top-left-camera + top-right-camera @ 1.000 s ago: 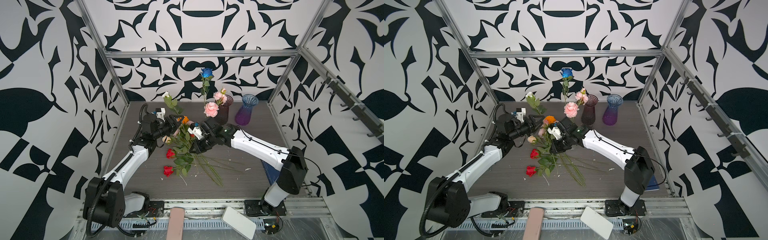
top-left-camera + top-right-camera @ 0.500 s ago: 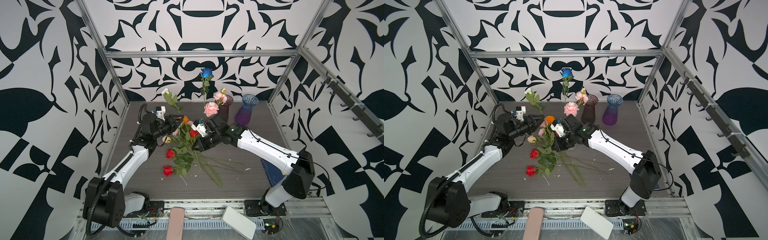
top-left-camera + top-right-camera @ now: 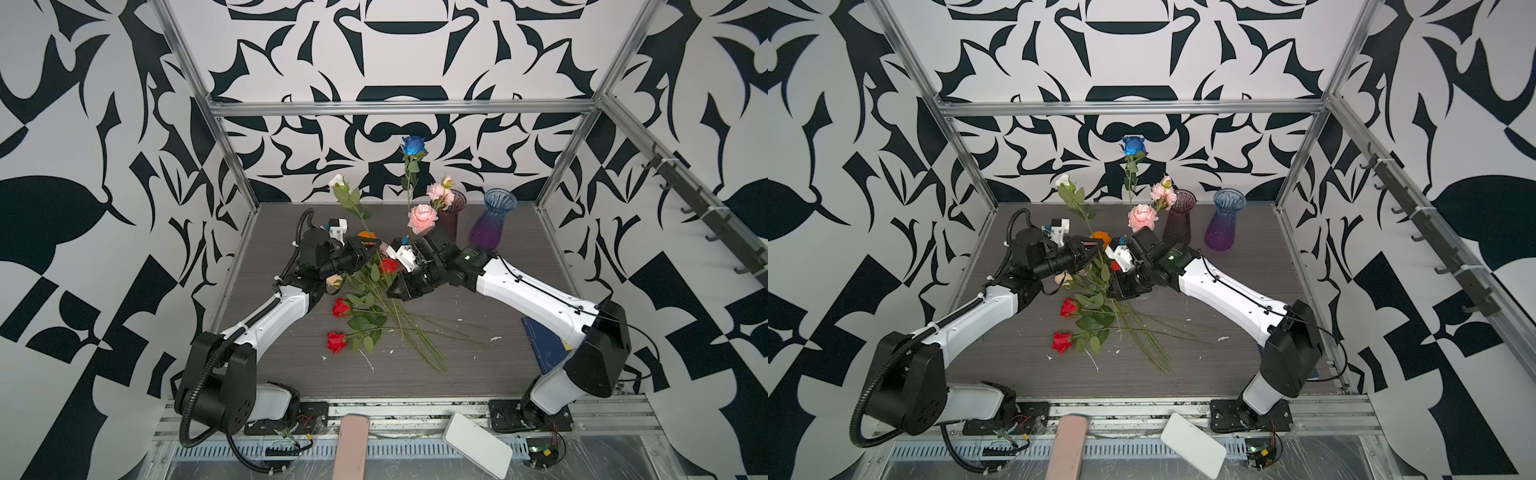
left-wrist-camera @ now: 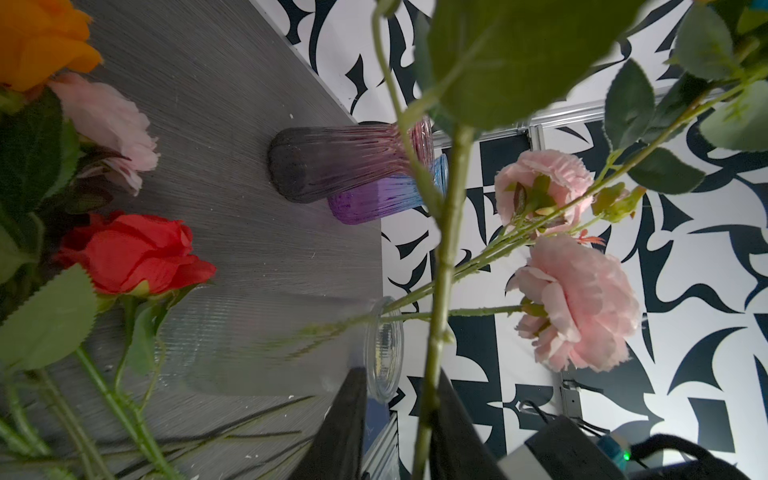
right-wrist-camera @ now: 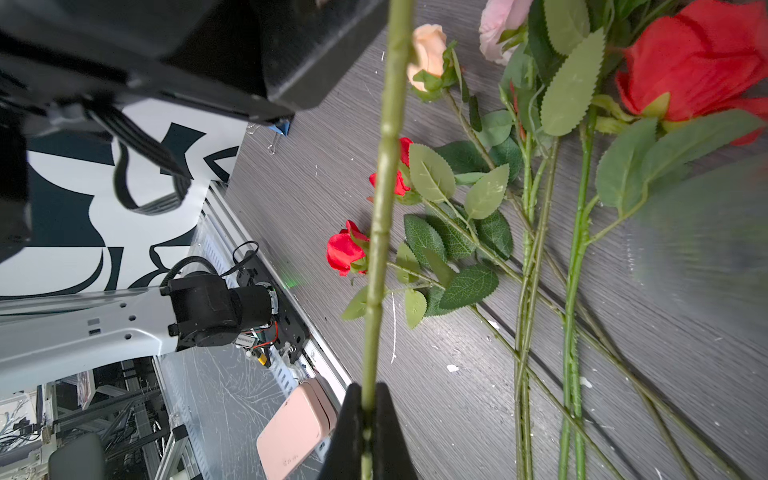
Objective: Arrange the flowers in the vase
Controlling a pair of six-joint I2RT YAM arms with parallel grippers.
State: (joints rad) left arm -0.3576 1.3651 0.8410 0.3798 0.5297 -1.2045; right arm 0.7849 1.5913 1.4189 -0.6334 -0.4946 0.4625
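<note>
Judging by layout, little was done: few flowers [image 3: 422, 216], upper centre, were stood in the vase [image 4: 384, 345]; most were left mid-table. A white rose [image 3: 337, 181] was pinched by the right gripper [image 5: 365, 415], with the jaws of the left gripper [image 4: 399, 415] ajar around it.

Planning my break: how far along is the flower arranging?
Done: blue rose and pink roses stand in the clear vase. In hand: white rose, stem clamped by the right gripper, left gripper around it. Remaining: red roses and others on the table.
</note>
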